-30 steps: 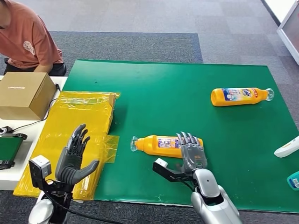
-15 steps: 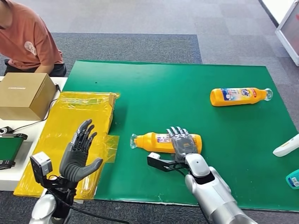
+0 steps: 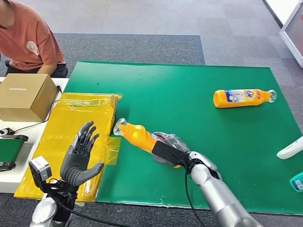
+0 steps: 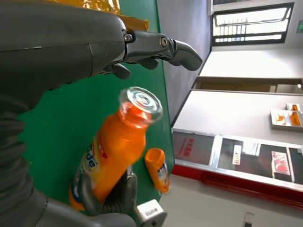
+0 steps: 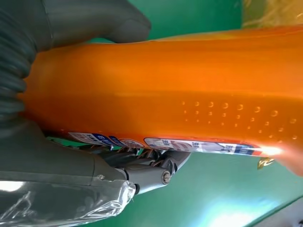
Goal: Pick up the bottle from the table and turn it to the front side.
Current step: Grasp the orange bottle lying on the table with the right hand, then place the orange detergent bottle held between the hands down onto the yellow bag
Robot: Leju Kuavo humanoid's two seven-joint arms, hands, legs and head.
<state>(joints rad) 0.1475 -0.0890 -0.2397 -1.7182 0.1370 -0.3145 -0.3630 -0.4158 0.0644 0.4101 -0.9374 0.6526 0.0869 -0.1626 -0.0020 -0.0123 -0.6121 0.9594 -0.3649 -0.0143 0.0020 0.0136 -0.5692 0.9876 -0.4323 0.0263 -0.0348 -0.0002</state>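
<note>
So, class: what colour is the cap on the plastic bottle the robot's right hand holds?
Clear, on the orange bottle; left wrist view shows it best.

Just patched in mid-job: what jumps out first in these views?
The right hand grips an orange bottle lifted over the green mat, its clear cap tilted toward the yellow bag. The left hand hovers open above that bag. A second orange bottle lies on the mat's far right.

Even bright light overhead, soft shadows on green mat (image 3: pixel 200 90). Orange bottle (image 3: pixel 137 135) motion-blurred in head and left wrist views; v. close, soft w/ glare spot in right wrist view. Window (image 4: pixel 252 23) blown out.
</note>
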